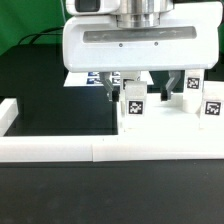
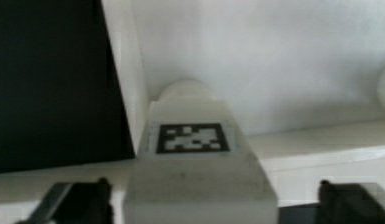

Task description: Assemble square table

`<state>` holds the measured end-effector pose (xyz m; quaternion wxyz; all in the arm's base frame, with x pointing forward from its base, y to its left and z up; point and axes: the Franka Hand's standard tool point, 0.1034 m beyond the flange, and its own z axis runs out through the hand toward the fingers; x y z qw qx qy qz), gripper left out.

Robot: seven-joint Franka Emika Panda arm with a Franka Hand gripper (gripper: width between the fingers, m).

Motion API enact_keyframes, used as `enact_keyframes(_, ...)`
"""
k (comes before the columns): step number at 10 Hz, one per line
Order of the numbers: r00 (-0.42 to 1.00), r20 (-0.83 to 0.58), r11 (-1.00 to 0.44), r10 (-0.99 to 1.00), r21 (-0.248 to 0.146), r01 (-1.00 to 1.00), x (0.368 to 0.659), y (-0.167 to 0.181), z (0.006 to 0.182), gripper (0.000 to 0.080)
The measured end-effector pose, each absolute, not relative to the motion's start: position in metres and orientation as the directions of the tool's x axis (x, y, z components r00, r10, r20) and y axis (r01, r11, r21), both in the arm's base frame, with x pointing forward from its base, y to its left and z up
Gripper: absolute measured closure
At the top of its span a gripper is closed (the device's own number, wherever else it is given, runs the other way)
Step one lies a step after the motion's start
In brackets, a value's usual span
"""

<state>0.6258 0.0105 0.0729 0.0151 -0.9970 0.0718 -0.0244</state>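
A white leg post [image 2: 194, 150] with a black-white tag fills the middle of the wrist view, between my two dark fingertips [image 2: 82, 200]. My gripper [image 2: 215, 205] is open, with a gap on each side of the post. In the exterior view the gripper [image 1: 140, 90] hangs low over that tagged leg [image 1: 133, 104], which stands at the white tabletop [image 1: 168, 120]. Two more tagged legs [image 1: 193, 85] [image 1: 211, 104] stand toward the exterior view's right. The tabletop [image 2: 260, 60] shows behind the post in the wrist view, with the round end of another leg at its edge.
The long low white border wall [image 1: 90, 150] runs along the front and turns up at the exterior view's left [image 1: 10, 115]. The marker board [image 1: 82, 78] lies behind the gripper. Black table surface [image 1: 60, 105] lies between the wall and the parts.
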Motion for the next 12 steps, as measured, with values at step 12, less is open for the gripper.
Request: enact_keyframes(12,0.176,-0.006,-0.174,-0.984,-0.105,-0.979,0.6233,0.0064,0.0704,0.0507)
